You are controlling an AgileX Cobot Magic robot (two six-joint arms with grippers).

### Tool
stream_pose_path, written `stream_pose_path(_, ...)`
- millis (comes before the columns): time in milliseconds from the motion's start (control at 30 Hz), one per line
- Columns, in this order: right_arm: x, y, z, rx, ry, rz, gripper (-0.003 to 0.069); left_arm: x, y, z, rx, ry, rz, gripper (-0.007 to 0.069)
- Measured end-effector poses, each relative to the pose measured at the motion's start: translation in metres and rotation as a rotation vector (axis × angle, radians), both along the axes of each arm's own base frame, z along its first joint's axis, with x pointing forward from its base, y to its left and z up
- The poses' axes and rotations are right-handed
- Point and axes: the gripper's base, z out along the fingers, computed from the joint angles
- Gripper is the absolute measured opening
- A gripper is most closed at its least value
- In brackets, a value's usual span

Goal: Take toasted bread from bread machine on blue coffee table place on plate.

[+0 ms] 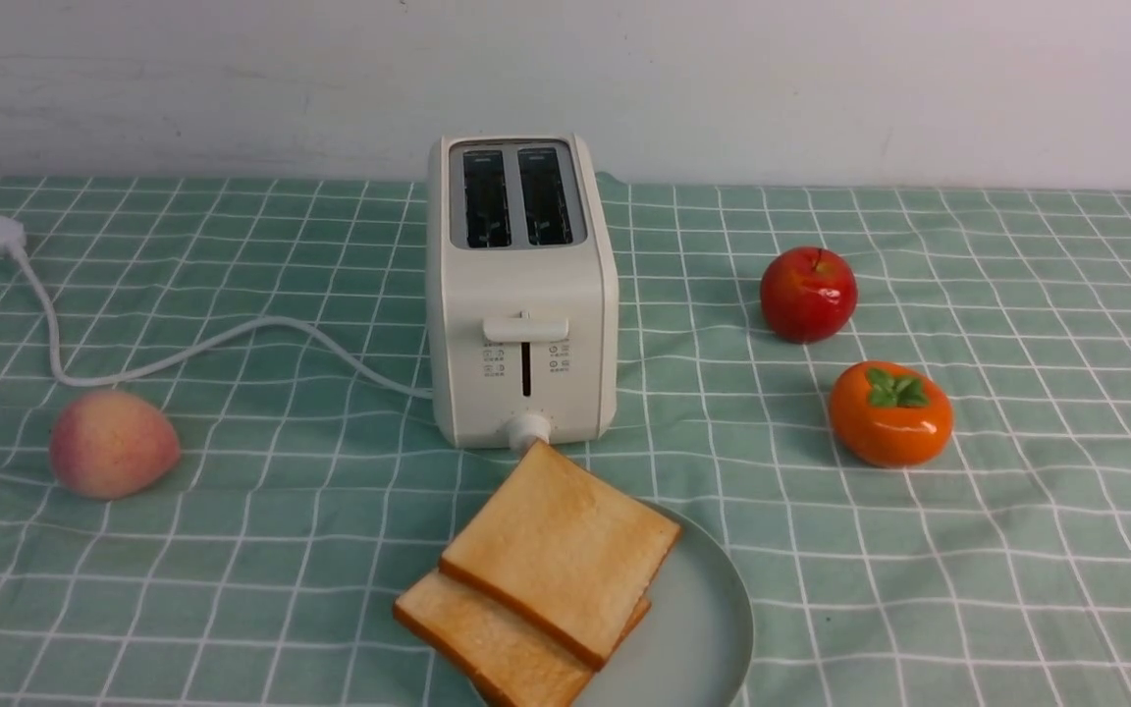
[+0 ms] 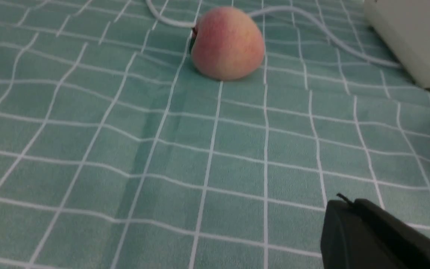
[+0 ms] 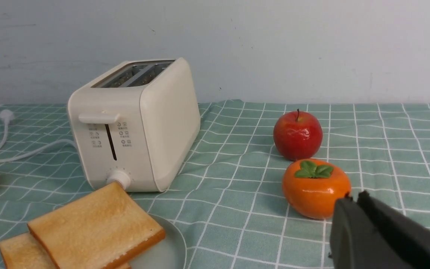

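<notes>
Toast slices (image 1: pixel 551 560) overlap flat on plate (image 1: pixel 703 628), corner toward toaster (image 1: pixel 521 295)

Bread machine (image 1: pixel 522 295) at centre of the blue coffee table (image 1: pixel 1017 550): plate (image 1: pixel 698 628) bearing two stacked toasted bread slices (image 1: pixel 546 574) before it; peach (image 1: pixel 112 444) left; apple (image 1: pixel 808 294) and persimmon (image 1: pixel 890 413) right.

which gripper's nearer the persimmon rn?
Right. The right gripper, shut and empty, is held well back from the persimmon. The left gripper, also shut, is off to the left, well short of the peach.
</notes>
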Motion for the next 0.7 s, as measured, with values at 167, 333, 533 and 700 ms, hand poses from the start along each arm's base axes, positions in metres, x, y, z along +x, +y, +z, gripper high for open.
stream_pose_path(167, 0.0000, 0.0000, 0.0000, 0.000, 0.000, 0.000, 0.0022, 0.0000, -0.0004, -0.0004, -0.010, 0.000, -0.001, -0.0011)
stream_pose_path(333, 0.0000, 0.0000, 0.0000, 0.000, 0.000, 0.000, 0.0022, 0.0001, -0.0001, -0.0003, -0.011, -0.001, 0.005, -0.0006)
stream_pose_path(533, 0.0000, 0.0000, 0.0000, 0.000, 0.000, 0.000, 0.0029, 0.0001, -0.0013, -0.0002, -0.011, -0.001, -0.019, -0.0001)
stream_pose_path(700, 0.0000, 0.0000, 0.0000, 0.000, 0.000, 0.000, 0.0034, 0.0001, -0.0015, -0.0001, -0.011, -0.003, -0.022, 0.0001)
